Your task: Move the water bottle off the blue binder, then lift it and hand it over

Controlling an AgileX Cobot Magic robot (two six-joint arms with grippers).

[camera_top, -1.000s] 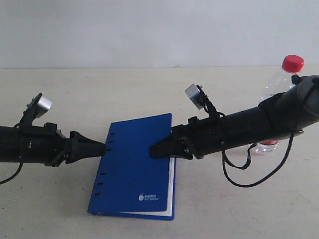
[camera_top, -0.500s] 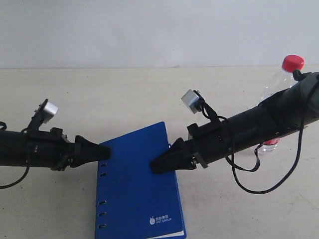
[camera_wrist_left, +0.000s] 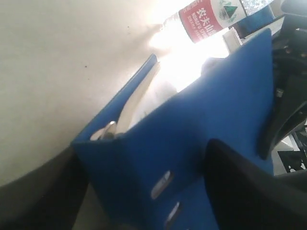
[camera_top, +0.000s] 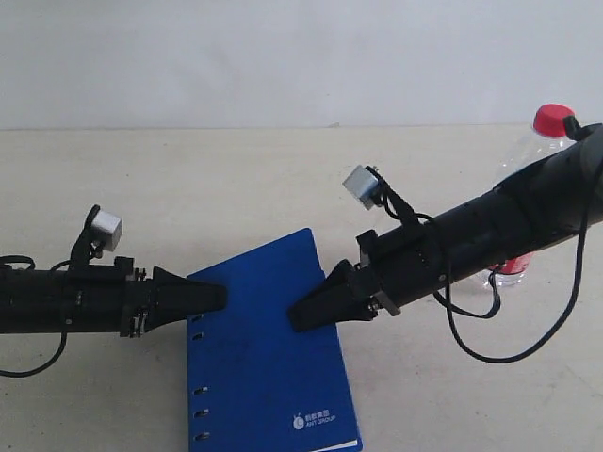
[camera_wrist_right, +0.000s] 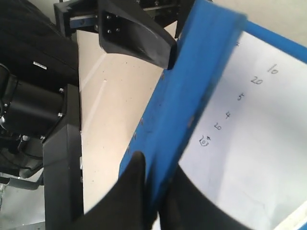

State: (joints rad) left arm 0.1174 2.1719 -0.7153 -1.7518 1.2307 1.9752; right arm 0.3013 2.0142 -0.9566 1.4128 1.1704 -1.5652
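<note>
Exterior view: binder [camera_top: 264, 377] sits low centre, its near end cut off by the frame edge, logo just showing. Left gripper [camera_top: 212, 296] is part open at the spine edge and right gripper [camera_top: 303, 317] is clamped on the opposite edge. Cannot tell here whether the binder rests on the tabletop [camera_top: 236, 179] or hangs off it. Bottle [camera_top: 526, 153] stands upright on the tabletop far right, well apart from the binder and behind the right arm. The arm covers its middle, so only the red cap, clear shoulder and base show; the label is mostly hidden. Black cable [camera_top: 490, 350] loops under the right arm. Grey camera box [camera_top: 363, 185] on the right wrist, second camera box [camera_top: 105, 229] on the left. Plain wall [camera_top: 283, 56] behind.

Left wrist view: blue cover fills most of the frame, with one finger [camera_wrist_left: 244, 191] on top and the other a dark blur below the spine. Slots [camera_wrist_left: 162, 184] run along the spine; a metal ring [camera_wrist_left: 109, 129] and pages show in the gap. Strong glare washes out the middle. Bottle label [camera_wrist_left: 211, 12], red-white with a green mark, is cut off at the frame edge. Right gripper is dark at the far side, partly out of frame.

Right wrist view: cover edge pinched between the two fingers [camera_wrist_right: 132, 191], blurred. White page [camera_wrist_right: 249, 143] carries handwritten numbers, not all legible. Left gripper's finger shows beyond the binder.
</note>
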